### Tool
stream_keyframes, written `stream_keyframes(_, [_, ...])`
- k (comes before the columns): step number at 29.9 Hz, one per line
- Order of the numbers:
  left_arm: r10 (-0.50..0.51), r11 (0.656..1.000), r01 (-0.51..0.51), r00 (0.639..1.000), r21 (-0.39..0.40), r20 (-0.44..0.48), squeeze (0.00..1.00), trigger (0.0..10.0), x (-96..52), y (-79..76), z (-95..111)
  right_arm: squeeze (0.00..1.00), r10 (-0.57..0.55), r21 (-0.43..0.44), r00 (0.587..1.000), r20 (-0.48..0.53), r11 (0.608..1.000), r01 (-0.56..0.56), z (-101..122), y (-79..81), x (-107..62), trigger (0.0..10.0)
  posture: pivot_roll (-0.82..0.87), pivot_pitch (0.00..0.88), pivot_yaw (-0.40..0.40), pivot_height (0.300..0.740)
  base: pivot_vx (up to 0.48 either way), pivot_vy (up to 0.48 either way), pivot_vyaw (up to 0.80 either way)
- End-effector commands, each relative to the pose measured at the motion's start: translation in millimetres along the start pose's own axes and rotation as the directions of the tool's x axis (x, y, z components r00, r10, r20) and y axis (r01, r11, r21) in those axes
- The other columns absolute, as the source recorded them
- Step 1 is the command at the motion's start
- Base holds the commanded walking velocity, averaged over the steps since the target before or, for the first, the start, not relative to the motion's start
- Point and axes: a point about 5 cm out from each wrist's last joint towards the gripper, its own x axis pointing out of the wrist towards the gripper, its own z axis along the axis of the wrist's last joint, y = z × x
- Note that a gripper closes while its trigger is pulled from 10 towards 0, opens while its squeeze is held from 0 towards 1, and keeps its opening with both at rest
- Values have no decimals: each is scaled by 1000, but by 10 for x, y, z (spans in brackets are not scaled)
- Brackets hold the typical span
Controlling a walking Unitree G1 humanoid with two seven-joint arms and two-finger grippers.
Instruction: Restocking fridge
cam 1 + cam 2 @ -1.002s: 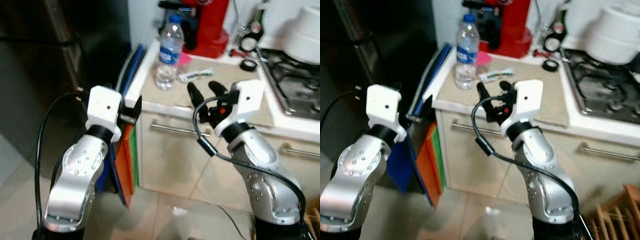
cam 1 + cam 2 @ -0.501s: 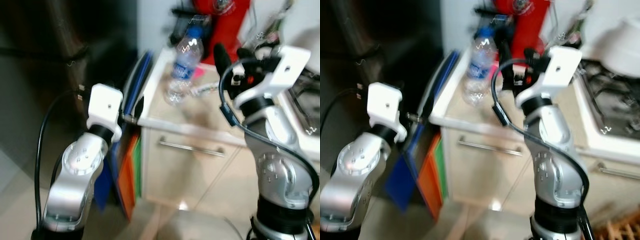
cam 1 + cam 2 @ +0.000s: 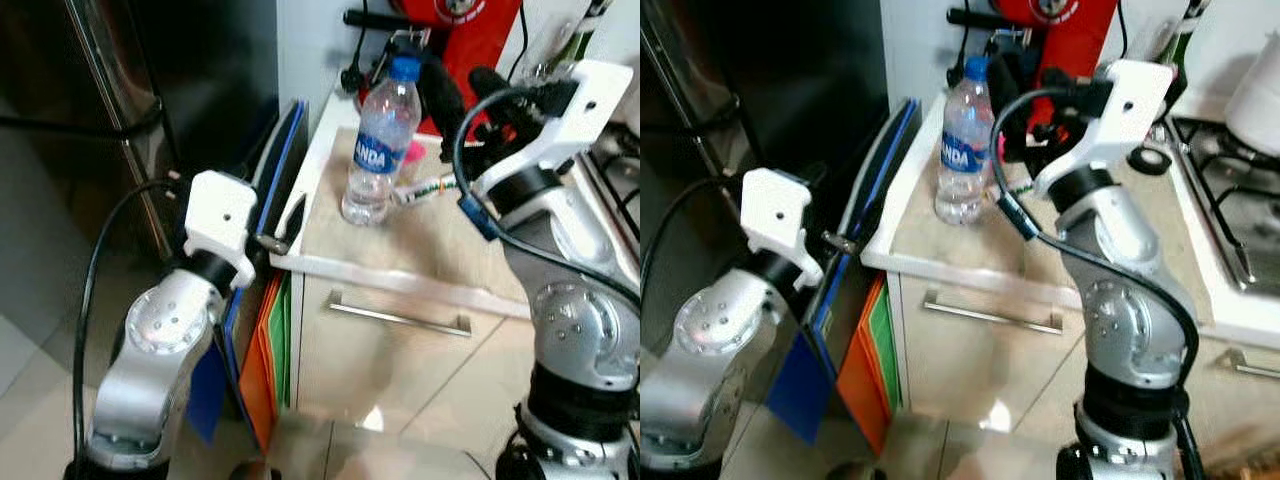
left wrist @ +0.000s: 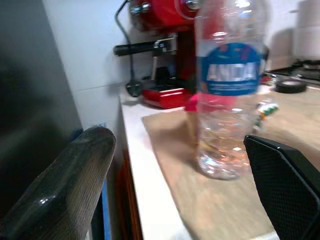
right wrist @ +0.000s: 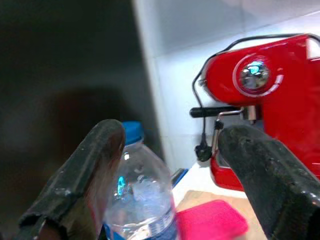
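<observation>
A clear water bottle [image 3: 381, 150] with a blue cap and blue label stands upright near the left end of the beige counter [image 3: 420, 245]. My right gripper [image 3: 457, 78] hovers open above the counter, level with the bottle's cap and just to its right. In the right wrist view the bottle's top [image 5: 137, 195] shows between the open fingers [image 5: 90, 180]. My left gripper [image 4: 175, 142] is open at the counter's left front corner, pointing at the bottle [image 4: 229, 100] from a short way off.
A dark fridge [image 3: 120, 100] stands on the left. Blue, orange and green folders [image 3: 262, 350] fill the gap beside the cabinet. A red coffee machine [image 3: 465, 20] stands behind the bottle, with a small tube [image 3: 428, 188] and a pink item [image 5: 210, 220] nearby. The stove [image 3: 1230, 200] is on the right.
The view has shifted closer to the counter. My right gripper has risen from in front of the counter to beside the bottle's cap. The bottle has not moved.
</observation>
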Motion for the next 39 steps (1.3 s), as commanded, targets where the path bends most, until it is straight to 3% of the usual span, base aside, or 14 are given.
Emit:
stream_keyframes(1, [-9,1000,9,1000,8,18,0,10000,-8,40,43,1000,-8,56,1000,29,998,6,93,18,152,10000,45,34,-21,740,0,0,0])
stream_keyframes(6, [-27,1000,26,1000,15,7,0,10000,-3,61,31,1000,-10,74,1000,0,997,10,86,51,336,10000,47,27,-17,740,0,0,0])
stream_keyframes(10, [-41,999,41,999,19,1,0,10000,37,72,28,1000,96,91,993,-66,992,-90,37,210,552,10000,52,20,-16,740,0,0,0])
stream_keyframes(15, [-62,998,63,998,22,-14,0,10000,51,60,10,1000,125,33,988,-91,992,-123,7,354,730,10000,56,14,-13,740,0,0,0])
stream_keyframes(21, [-76,997,76,997,29,-12,0,10000,53,43,19,1000,119,18,990,-71,993,-118,6,436,852,10000,64,14,-13,740,0,0,0])
stream_keyframes(25, [-80,996,80,997,26,-16,0,10000,43,36,13,1000,120,-51,988,-96,991,-125,-30,494,883,10000,64,14,-11,740,0,0,0])
stream_keyframes(27, [-93,995,93,996,22,-19,0,10000,38,23,11,0,111,-82,984,-141,989,-124,-78,507,891,10000,64,15,-10,740,0,0,0])
stream_keyframes(39, [-126,992,127,992,26,-28,0,10000,33,-7,0,0,65,-142,950,-306,983,-113,-281,426,811,10000,59,14,-5,740,0,0,0])
